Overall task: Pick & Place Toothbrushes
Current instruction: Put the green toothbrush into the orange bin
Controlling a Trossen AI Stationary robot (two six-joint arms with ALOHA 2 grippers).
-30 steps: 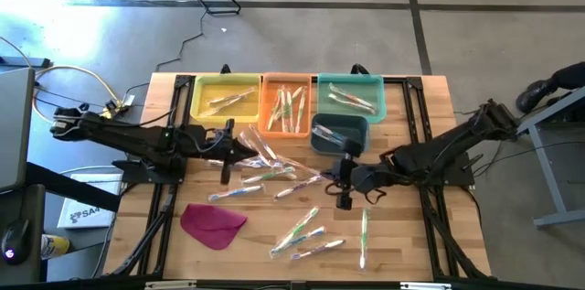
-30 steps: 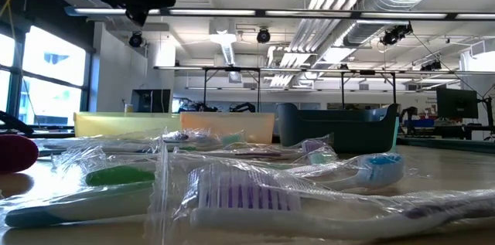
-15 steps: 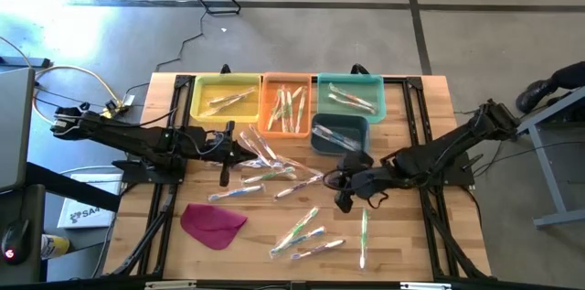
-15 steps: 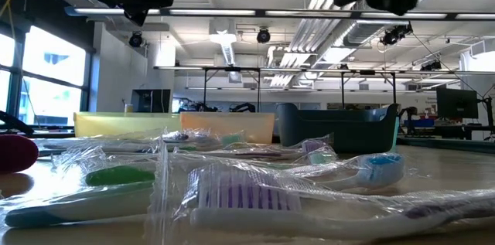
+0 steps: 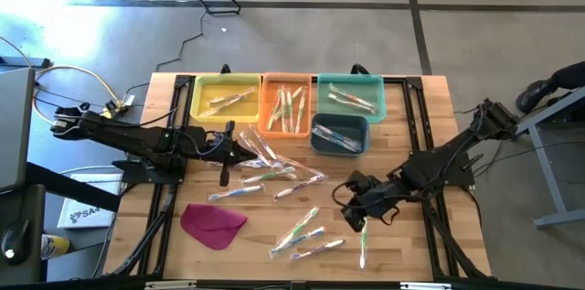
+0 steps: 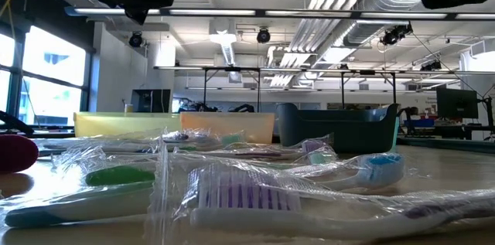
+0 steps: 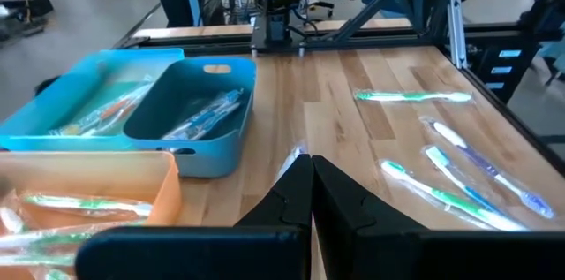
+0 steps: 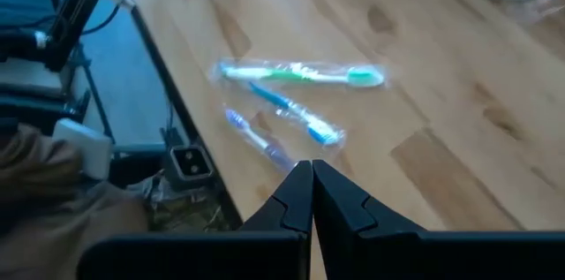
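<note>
Overhead, table-level and two wrist cameras share one table (image 5: pixel 402 121).

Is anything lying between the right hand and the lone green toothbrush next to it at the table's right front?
Nothing visible does. The right hand, shut, hovers beside the green toothbrush, with only bare wood of the table between them. The nearest other toothbrushes lie off to the side, out of that path.

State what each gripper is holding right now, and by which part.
Nothing is held. The left gripper is shut and empty above the loose toothbrushes; the right gripper is shut and empty over the table, above a green toothbrush.
</note>
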